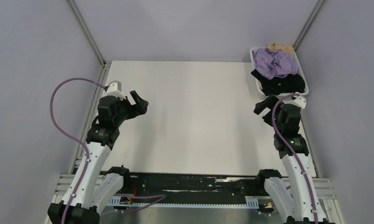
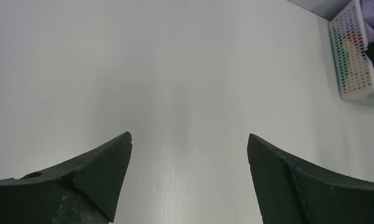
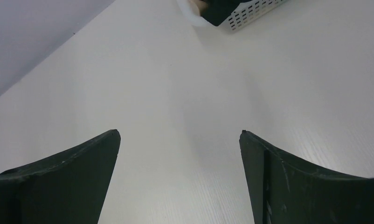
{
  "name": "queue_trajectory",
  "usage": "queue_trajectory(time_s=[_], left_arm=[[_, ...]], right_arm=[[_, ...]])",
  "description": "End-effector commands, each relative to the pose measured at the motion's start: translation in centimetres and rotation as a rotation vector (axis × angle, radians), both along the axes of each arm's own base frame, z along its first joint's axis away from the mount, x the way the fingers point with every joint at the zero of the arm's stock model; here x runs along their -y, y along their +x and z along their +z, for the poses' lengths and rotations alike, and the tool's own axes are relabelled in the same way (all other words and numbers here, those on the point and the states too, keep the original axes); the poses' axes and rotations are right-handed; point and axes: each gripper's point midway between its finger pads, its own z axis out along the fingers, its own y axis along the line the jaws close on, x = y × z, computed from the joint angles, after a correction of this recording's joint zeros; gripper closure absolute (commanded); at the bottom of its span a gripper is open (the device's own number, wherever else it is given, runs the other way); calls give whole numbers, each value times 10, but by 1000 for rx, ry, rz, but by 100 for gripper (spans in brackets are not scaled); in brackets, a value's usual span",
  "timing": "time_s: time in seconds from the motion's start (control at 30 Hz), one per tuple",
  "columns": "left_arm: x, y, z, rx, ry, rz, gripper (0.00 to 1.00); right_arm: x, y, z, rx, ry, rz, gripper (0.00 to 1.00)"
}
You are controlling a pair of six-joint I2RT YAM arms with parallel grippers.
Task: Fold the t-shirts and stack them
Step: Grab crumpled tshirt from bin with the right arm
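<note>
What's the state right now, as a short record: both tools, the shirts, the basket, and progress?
left tool: open, empty, over the left side of the table
right tool: open, empty, just short of the basket
basket: white mesh, far right corner
shirts: lavender shirt on top, black shirt at the near end, tan shirt at the far end, all bunched in the basket
progress: nothing folded or stacked yet

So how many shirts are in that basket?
3 show, all piled in the basket: a tan shirt at the far end, a lavender shirt in the middle, a black shirt at the near end. More may be hidden underneath.
</note>
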Motion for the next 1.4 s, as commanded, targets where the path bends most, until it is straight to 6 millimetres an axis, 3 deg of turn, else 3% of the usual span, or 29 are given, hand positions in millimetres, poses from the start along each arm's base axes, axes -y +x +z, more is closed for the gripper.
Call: queue_trajectory(time_s=[0.0, 0.2, 0.3, 0.43, 0.57, 0.67, 0.9, 1.0, 1.1, 1.27, 1.37], left_arm=[[5, -1, 20, 94, -5, -41, 0], [5, -6, 22, 127, -16, -42, 0], [6, -6, 19, 129, -21, -43, 0], [5, -7, 16, 126, -17, -39, 0], [3, -6, 12, 124, -13, -30, 0], [2, -5, 11, 121, -6, -24, 0], [-3, -1, 8, 116, 7, 3, 0], [-4, 1, 4, 105, 8, 11, 0], [-3, 1, 3, 102, 7, 10, 0], [-4, 1, 1, 97, 3, 12, 0], [-4, -1, 3, 100, 1, 19, 0]], right_arm=[[9, 3, 14, 58, 13, -73, 0], [9, 36, 41, 150, -86, -4, 0], [39, 65, 57, 129, -140, -139, 0], [74, 116, 74, 87, -136, -173, 1], [120, 169, 71, 7, -137, -219, 15], [143, 211, 71, -6, -135, -218, 23], [167, 276, 45, -45, -134, -164, 33], [168, 294, 27, -63, -156, -109, 42], [164, 308, 23, -51, -177, -39, 70], [168, 310, 42, -17, -228, -34, 100], [170, 300, 67, 20, -255, -62, 100]])
